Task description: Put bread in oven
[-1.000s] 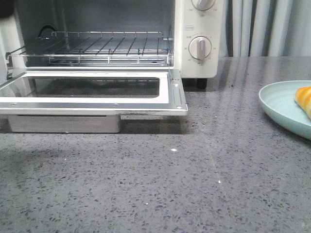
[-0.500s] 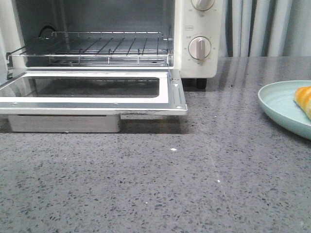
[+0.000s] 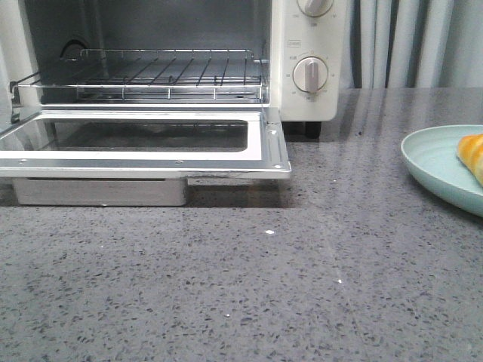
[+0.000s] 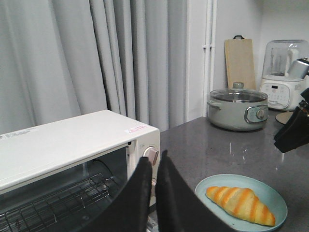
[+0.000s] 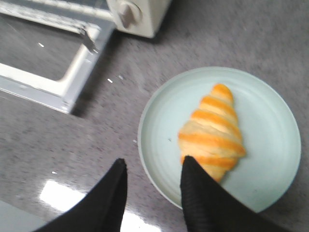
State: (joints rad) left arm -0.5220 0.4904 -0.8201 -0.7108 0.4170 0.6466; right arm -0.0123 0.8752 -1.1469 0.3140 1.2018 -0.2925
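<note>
The bread (image 5: 212, 130), a golden-orange roll with pale stripes, lies on a pale green plate (image 5: 159, 140) on the grey counter. In the front view only its end (image 3: 472, 154) shows on the plate (image 3: 434, 162) at the right edge. The white oven (image 3: 287, 98) stands at the back left, its door (image 3: 151, 158) dropped open and its wire rack (image 3: 151, 72) bare. My right gripper (image 5: 154, 162) is open above the plate's near rim, one finger over the bread's end. My left gripper (image 4: 153, 162) is shut and empty, raised near the oven (image 4: 72, 140). Neither gripper shows in the front view.
Two white knobs, one marked (image 3: 310, 75), sit on the oven's right panel. In the left wrist view a lidded grey pot (image 4: 237, 108), a wooden board (image 4: 240, 63) and a white appliance (image 4: 282, 72) stand at the back, and grey curtains (image 4: 96, 53) hang behind.
A dark shape at the front view's top left corner has gone out of view. The oven, plate and bread have not moved.
</note>
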